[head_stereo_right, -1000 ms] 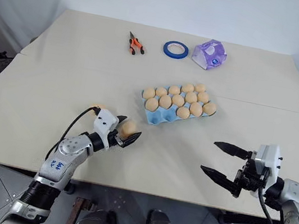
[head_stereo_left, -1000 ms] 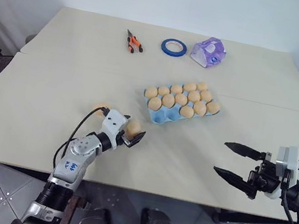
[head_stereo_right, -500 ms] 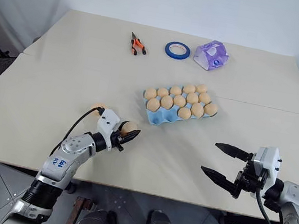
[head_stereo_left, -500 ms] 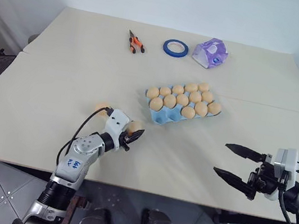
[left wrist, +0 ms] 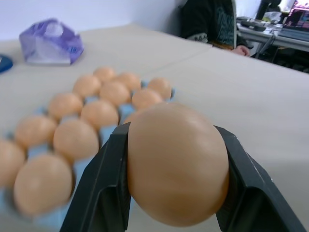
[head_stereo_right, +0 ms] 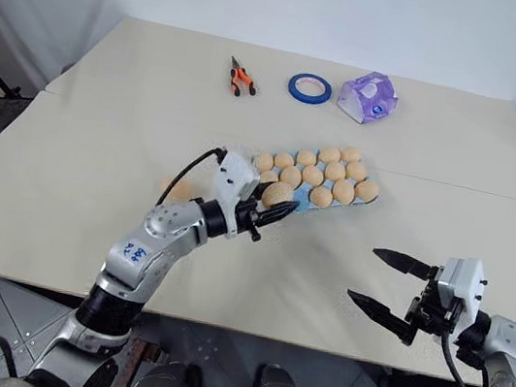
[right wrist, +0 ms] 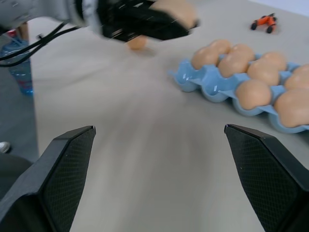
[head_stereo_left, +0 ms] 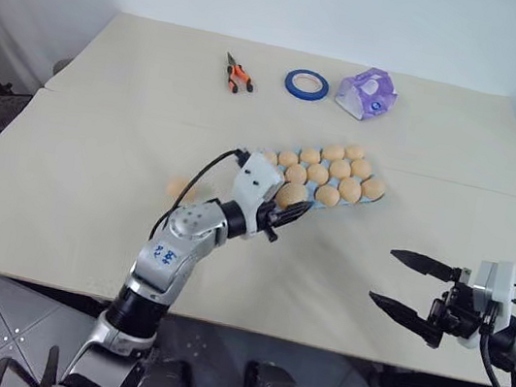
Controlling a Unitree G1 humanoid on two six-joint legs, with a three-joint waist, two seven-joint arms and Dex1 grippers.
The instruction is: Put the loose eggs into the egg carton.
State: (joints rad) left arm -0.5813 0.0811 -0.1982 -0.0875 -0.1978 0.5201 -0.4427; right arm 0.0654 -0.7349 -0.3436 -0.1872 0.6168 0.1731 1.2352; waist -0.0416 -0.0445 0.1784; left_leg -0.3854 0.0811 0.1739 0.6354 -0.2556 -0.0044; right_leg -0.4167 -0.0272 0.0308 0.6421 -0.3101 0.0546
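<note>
The left gripper [head_stereo_left: 286, 214] pinched one egg [left wrist: 176, 164] between its two black fingers [left wrist: 104, 186], lifted off the table [head_stereo_left: 103, 120] and held just before the near-left corner of the carton [right wrist: 212, 87]. Beyond the fingertips the light blue carton lay with its cups almost all filled with eggs; whether a cup stayed free could not be told. A second loose egg [head_stereo_left: 177, 187] lay on the table behind this gripper, beside its arm and apart from the carton. The right gripper [head_stereo_left: 410, 288] hung over the near right edge of the table with its fingers [right wrist: 63, 169] spread wide and nothing between them, well apart from the carton. Far past the carton lay orange pliers [head_stereo_left: 235, 74], a blue tape ring [head_stereo_left: 306, 85] and a purple packet [head_stereo_left: 367, 92]. The left forearm carried a small blue sticker [head_stereo_left: 163, 253] with dark marks, but they could not be read.
</note>
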